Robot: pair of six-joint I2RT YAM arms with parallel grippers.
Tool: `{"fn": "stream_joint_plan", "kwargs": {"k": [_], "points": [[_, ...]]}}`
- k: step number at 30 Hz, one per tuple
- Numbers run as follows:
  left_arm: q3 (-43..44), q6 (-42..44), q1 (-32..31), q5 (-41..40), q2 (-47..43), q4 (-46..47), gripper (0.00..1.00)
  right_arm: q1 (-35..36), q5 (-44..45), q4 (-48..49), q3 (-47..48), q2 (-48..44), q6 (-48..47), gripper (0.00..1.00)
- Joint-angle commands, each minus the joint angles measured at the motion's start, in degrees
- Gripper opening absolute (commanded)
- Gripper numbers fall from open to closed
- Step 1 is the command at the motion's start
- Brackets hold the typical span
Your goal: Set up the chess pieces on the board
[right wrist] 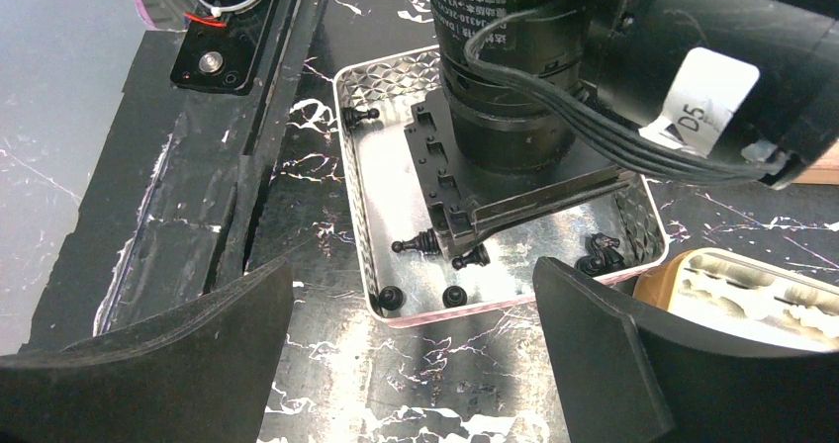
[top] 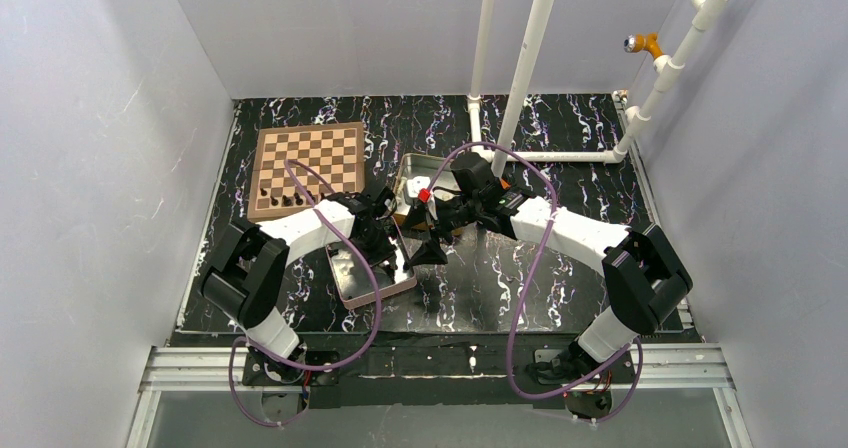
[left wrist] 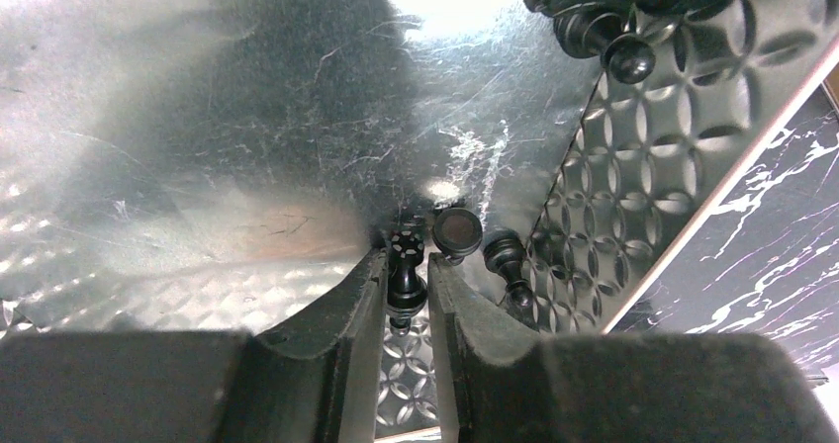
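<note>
The board (top: 306, 163) lies at the left back, with a short row of pieces (top: 285, 200) on its near squares. Just right of it, the left gripper (left wrist: 406, 295) reaches into a tin (left wrist: 247, 117), jaws slightly open around 1 black piece (left wrist: 404, 265). 2 loose pieces (left wrist: 457, 232) lie just beside it. The right gripper (right wrist: 414, 270) hovers just right of the tin, jaws spread wide, holding nothing.

Pretty clearly a robotics lab test cell I'm driving here: plain white panel walls (top: 100, 168) box in a black marble-patterned tabletop (top: 580, 123), with a white plastic pipe frame (top: 527, 63) rigged at the back. There's a silver aluminium rail (top: 680, 368) along the front edge and loose purple cables (top: 521, 298) looping everywhere.
</note>
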Motion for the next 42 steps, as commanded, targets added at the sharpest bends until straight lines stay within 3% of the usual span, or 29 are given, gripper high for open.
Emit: {"fn": "stream_joint_plan", "kwargs": {"k": [1,17,33,42], "points": [[1.84,2.04,-0.52,-3.90,1.27,-2.97,0.22,0.07,-0.45,3.07,-0.56,-2.23,0.44,0.98],[6.55,9.52,-0.76,-8.42,4.04,-8.03,0.23,0.02,-0.68,3.67,-0.76,-2.41,0.91,0.98],[4.11,-1.81,-0.76,-4.47,1.70,-9.77,0.24,0.06,-0.68,3.91,-1.03,-2.52,0.82,0.99],[3.62,-7.02,-0.55,-4.17,3.18,-11.06,0.16,-0.02,-0.63,3.91,-1.37,-2.76,0.82,0.98]]}}
